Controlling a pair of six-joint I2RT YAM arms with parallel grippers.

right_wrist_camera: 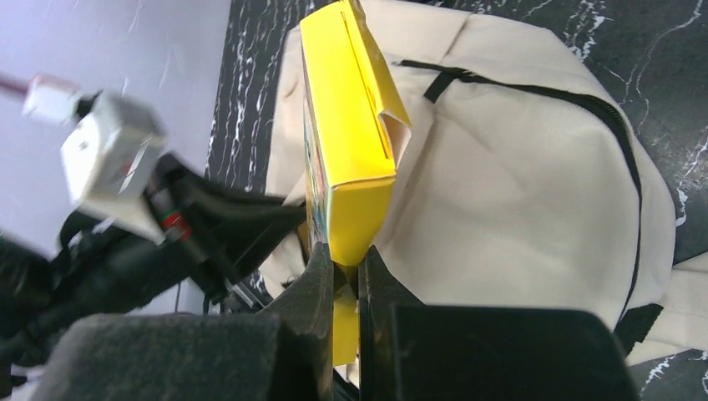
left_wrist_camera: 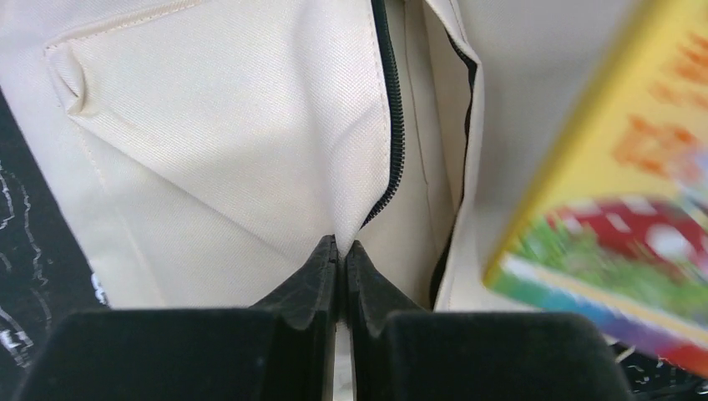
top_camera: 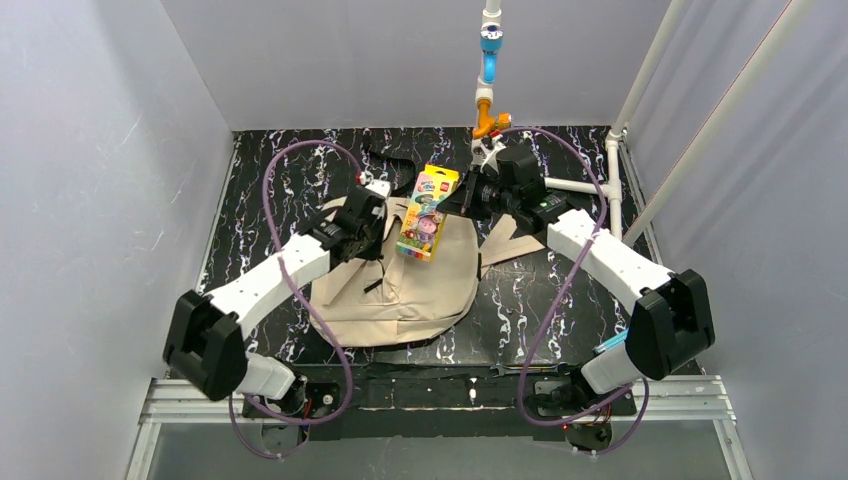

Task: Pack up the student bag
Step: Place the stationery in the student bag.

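White links (top_camera: 290, 268), black joints (top_camera: 205, 342), purple cables (top_camera: 266, 195) — matte black fingers (left_wrist_camera: 307, 288), seemingly foam-padded.

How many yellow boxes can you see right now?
1. The yellow box is held by the right gripper over the beige bag; more could be hidden inside it.

The student bag (top_camera: 400, 290) was plain beige with a fine twill weave, and its zipper (left_wrist_camera: 392, 125) was black. The box (top_camera: 427, 212) was yellow-edged, its face printed in green, red, purple and blue. The counter (top_camera: 235, 230) was black with white marble veining. The left fingers (left_wrist_camera: 300, 292) were matte black. The cables (top_camera: 266, 195) were purple.
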